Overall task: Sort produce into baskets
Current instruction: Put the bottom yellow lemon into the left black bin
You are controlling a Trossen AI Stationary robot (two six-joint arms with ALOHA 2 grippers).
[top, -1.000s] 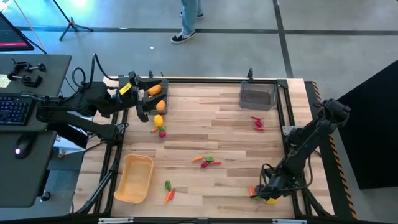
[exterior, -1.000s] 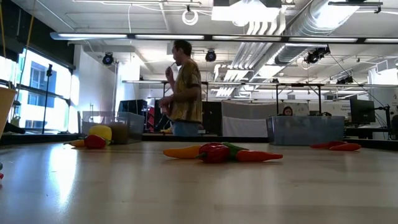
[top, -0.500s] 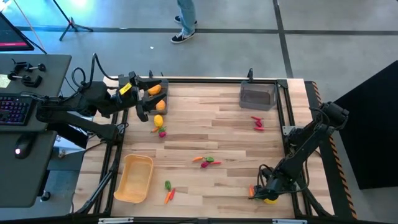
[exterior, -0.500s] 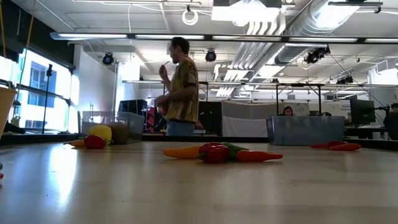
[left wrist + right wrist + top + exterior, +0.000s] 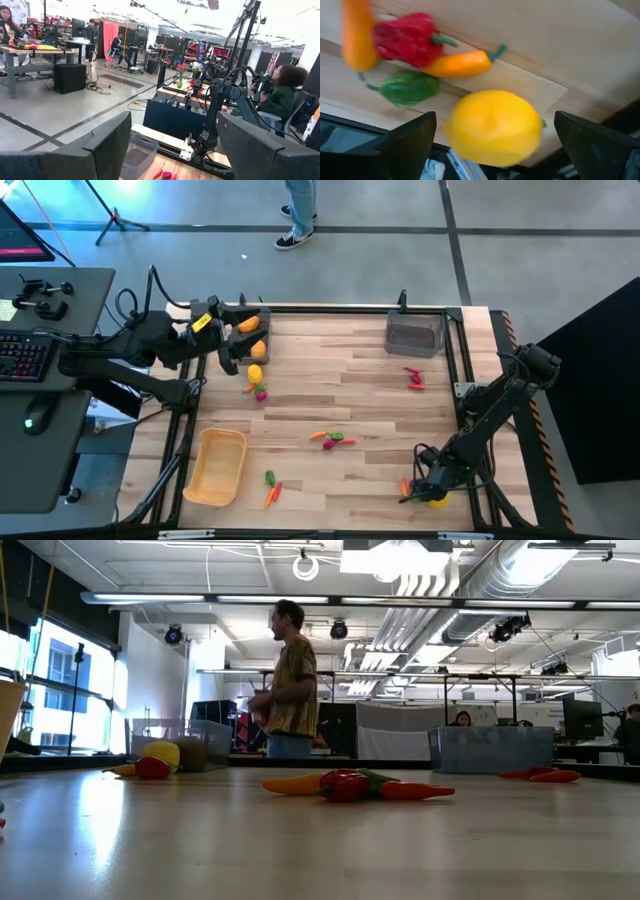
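Right gripper (image 5: 428,492) sits low at the table's near right corner, fingers spread wide on either side of a yellow lemon (image 5: 492,127), not closed on it. Just beyond lie a red pepper (image 5: 407,37), an orange chilli (image 5: 462,63) and a green piece (image 5: 410,88), possibly a small pepper. Left gripper (image 5: 232,340) hangs partly open over the far left grey bin (image 5: 262,315), which holds orange fruit (image 5: 248,325). The tan tray (image 5: 215,467) and second grey bin (image 5: 414,334) stand well apart.

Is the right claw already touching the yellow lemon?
Apart. The right wrist view shows the yellow lemon between the open right claw fingers, with clear gaps on both sides.
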